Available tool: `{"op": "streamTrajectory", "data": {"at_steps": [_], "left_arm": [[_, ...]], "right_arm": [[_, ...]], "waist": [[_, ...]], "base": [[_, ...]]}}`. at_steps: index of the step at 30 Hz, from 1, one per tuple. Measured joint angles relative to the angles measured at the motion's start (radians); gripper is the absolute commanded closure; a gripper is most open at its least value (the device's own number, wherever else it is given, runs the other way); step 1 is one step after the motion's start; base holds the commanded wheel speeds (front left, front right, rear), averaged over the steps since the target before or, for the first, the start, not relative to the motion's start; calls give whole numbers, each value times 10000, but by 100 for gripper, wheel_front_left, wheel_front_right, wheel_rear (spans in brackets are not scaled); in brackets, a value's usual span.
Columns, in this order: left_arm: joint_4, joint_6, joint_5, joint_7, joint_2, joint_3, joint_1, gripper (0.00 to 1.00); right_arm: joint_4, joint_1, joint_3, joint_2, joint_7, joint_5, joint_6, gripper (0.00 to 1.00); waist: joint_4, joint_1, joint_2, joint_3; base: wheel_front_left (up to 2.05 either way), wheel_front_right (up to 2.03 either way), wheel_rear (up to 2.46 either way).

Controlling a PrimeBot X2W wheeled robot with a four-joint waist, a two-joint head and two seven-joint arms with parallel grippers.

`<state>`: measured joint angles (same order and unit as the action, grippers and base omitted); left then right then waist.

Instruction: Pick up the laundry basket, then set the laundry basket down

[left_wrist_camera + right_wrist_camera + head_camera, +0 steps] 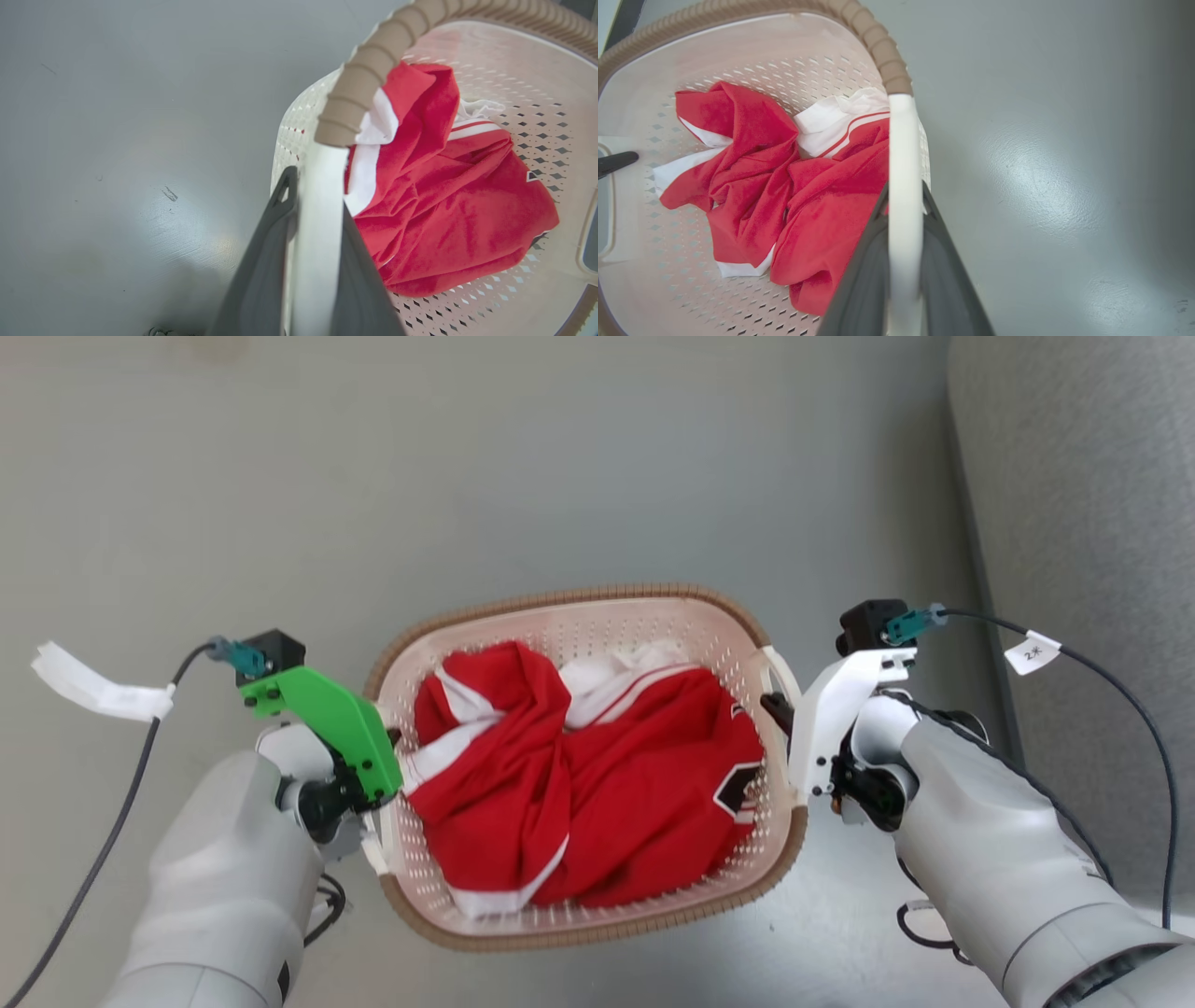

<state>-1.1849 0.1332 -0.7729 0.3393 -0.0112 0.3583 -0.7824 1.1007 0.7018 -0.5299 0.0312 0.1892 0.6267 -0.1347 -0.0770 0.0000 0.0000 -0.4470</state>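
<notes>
The left gripper (315,200) and right gripper (904,196) each pinch a white side handle (322,242), one finger either side; these stiff bars look the soundest holds. The laundry basket (579,616) lies between the arms over the grey floor (467,476); rigid plastic, with one crumpled red jersey (597,775) inside, likely light.

Place: an indoor room; home or lab could not be told.
Floor: bare, glossy grey floor (560,457) lay all around the laundry basket (597,593).
Laundry: red-and-white clothing (597,775) lay inside the laundry basket.
Right of basket: a grey textured surface (1074,504) stood.
</notes>
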Motion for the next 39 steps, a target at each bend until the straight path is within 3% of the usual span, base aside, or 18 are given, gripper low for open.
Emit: {"op": "streamTrajectory", "data": {"at_steps": [39], "left_arm": [[-546,-2,-807,1179,46,157,1834,100]], "right_arm": [[652,-1326,-449,-111,2094,1647,-63,100]], "waist": [[-88,0,0,3870]], "base": [[0,0,0]]}}
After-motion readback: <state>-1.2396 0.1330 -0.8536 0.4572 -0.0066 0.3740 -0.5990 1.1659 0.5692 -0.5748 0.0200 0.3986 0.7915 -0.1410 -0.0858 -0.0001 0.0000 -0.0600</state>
